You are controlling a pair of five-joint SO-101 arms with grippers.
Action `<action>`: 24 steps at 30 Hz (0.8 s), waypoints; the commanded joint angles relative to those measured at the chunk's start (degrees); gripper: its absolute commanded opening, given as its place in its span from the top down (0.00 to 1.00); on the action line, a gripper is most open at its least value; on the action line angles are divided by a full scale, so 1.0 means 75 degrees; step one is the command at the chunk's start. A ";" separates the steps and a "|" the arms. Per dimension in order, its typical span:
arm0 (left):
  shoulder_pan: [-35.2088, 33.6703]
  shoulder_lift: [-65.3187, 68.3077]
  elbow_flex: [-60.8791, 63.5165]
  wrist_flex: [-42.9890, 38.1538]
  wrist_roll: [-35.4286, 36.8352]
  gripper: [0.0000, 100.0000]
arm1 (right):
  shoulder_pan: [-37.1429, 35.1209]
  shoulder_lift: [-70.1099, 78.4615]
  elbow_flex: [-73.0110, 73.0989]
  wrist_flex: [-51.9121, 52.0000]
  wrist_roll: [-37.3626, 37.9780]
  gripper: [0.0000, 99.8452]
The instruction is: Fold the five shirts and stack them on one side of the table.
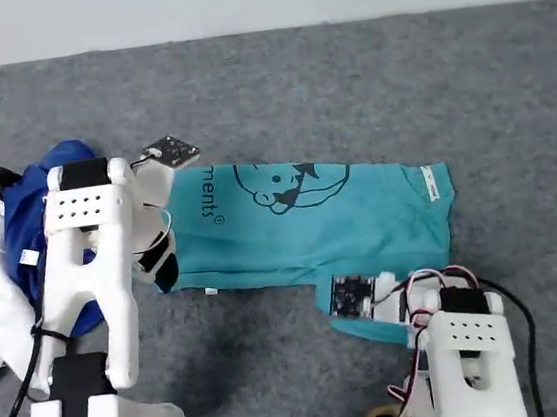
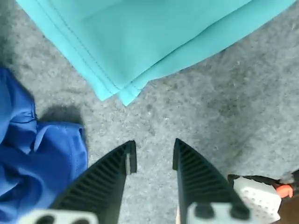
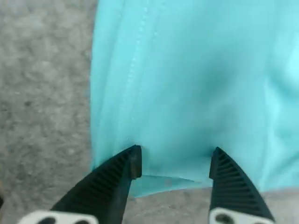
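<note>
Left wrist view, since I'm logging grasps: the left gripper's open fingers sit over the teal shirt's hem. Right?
Not quite. The left wrist view shows the left gripper open, but its fingers sit over the bare grey table, short of the corner of the teal shirt.

I log two units.
1. left arm [image 1: 88, 260]: white, left side of high frame, base at lower left, extends up-frame, wrist tipped down. left gripper [image 2: 154, 156]: black ribbed fingers parted, narrow gap.
2. right arm [image 1: 466, 348]: white, lower right of high frame, folded short. right gripper [image 3: 175, 161]: fingers part open.
</note>
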 commanded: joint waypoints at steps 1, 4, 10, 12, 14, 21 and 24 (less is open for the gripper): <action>-0.0023 -0.0246 -0.0029 0.0094 -0.0047 0.87 | -0.0018 -0.0123 -0.0867 0.0018 -0.0692 0.76; -0.0035 -0.0246 -0.0029 0.0094 -0.0047 0.87 | -0.0076 -0.0123 -0.1606 0.1155 -0.0727 0.76; -0.0023 -0.0246 -0.0029 0.0094 -0.0035 0.87 | -0.0662 -0.0193 -0.2040 0.3909 -0.0504 0.76; -0.0023 -0.0246 -0.0029 0.0094 -0.0035 0.87 | -0.0697 -0.0193 -0.1805 0.3991 -0.0270 0.80; -0.0023 -0.0246 -0.0029 0.0094 -0.0035 0.87 | -0.0697 -0.0193 -0.1547 0.3839 -0.0129 0.83; -0.0023 -0.0246 -0.0029 0.0094 -0.0035 0.87 | -0.0627 -0.0135 -0.0316 0.1870 -0.0281 0.78; -0.0023 -0.0246 -0.0029 0.0094 -0.0035 0.87 | -0.0627 -0.0123 0.0176 0.1201 -0.0316 0.77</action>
